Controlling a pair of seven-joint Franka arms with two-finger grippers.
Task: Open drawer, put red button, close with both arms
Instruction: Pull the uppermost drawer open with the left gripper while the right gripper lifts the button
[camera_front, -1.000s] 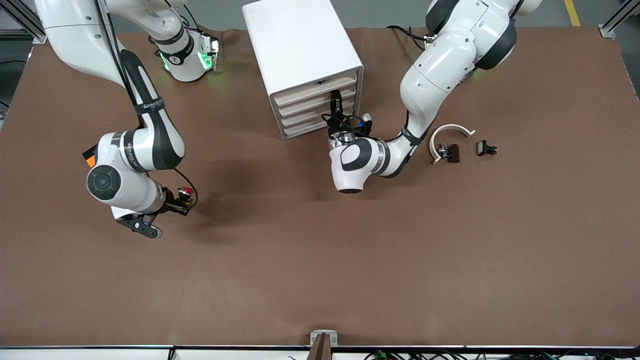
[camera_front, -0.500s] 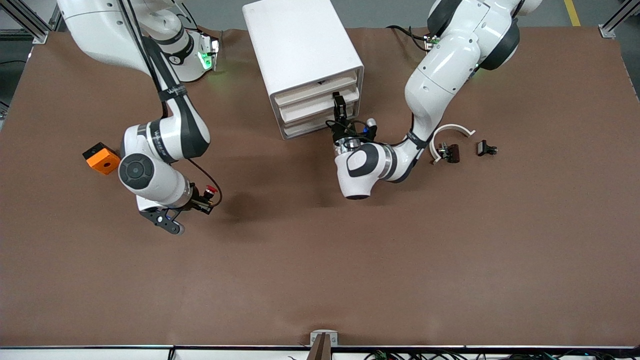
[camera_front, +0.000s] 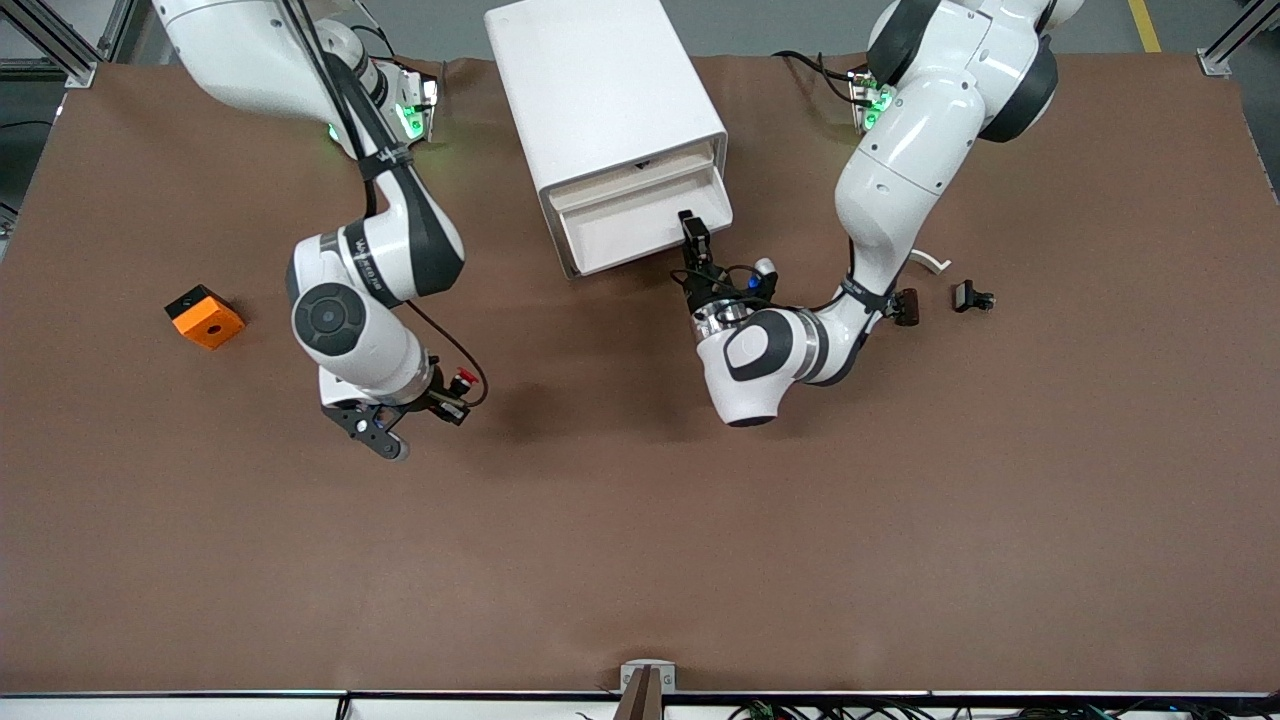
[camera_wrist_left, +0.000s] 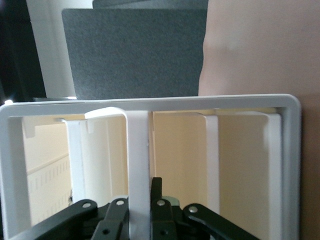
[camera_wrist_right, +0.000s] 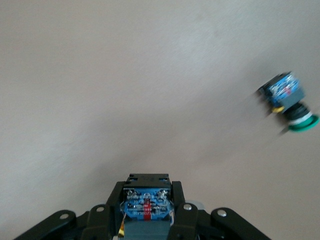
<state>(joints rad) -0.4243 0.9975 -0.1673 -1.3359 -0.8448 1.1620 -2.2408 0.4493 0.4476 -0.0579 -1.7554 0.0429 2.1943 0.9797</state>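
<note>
Nearest the front camera, toward the right arm's end of the table (camera_front: 640, 560): the right gripper (camera_front: 452, 396), up in the air over bare brown table, pinching the red button (camera_front: 461, 379). Round red cap sticking out one way, blue-grey base block (camera_wrist_right: 146, 204) seen in the right wrist view, squeezed between the black fingers (camera_wrist_right: 182, 212). Tiny thing, hard plastic, easy to drop if the pinch slips.

Also in the right wrist view, lying on the table: a green-capped switch (camera_wrist_right: 291, 105), same shape, not the one wanted.

Farther up, near the middle of the table: the left gripper (camera_front: 693, 232), pressed tight on the thin white front lip (camera_wrist_left: 138, 170) of the drawer (camera_front: 625, 228). Drawer pulled partway out of the white cabinet (camera_front: 600, 95), a shallow white tray, nothing seen in it.

So far: drawer open, button picked up. Left to do, by the look of it: carry the button over, drop it into the tray, then push the drawer shut with both arms.

Off near the table's edge at the right arm's end: an orange block (camera_front: 204, 316). Toward the left arm's end: a small dark clip (camera_front: 972, 296) and a white curved piece (camera_front: 932, 262), mostly hidden by the left arm.
</note>
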